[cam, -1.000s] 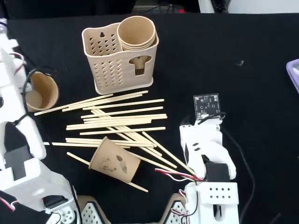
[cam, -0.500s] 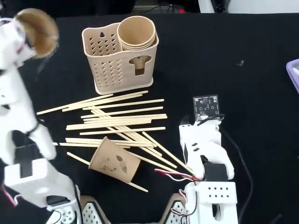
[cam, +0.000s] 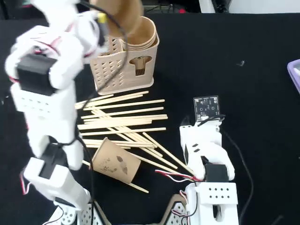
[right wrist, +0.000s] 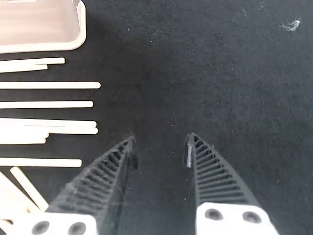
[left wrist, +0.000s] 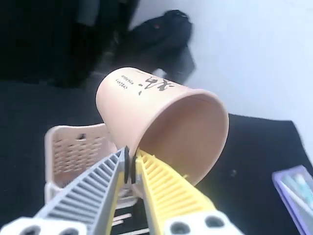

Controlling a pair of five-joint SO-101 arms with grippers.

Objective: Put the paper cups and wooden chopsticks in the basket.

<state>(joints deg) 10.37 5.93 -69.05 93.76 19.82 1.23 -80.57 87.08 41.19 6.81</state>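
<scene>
Fingers (left wrist: 164, 183) of left gripper (left wrist: 130, 165) pinch paper cup (left wrist: 161, 117) rim over basket (cam: 123, 71), arm raised; right fingers (right wrist: 211, 166) spread.

Basket (cam: 131, 77) partly behind left arm (cam: 47, 93)

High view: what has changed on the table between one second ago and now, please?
The left pincer carried the paper cup from the table's left edge up and across. The cup is now above the basket, and the pincer is still shut on its rim. The right pincer, which is open, the chopsticks, the lying cup and the stacked cups in the basket did not move.
</scene>
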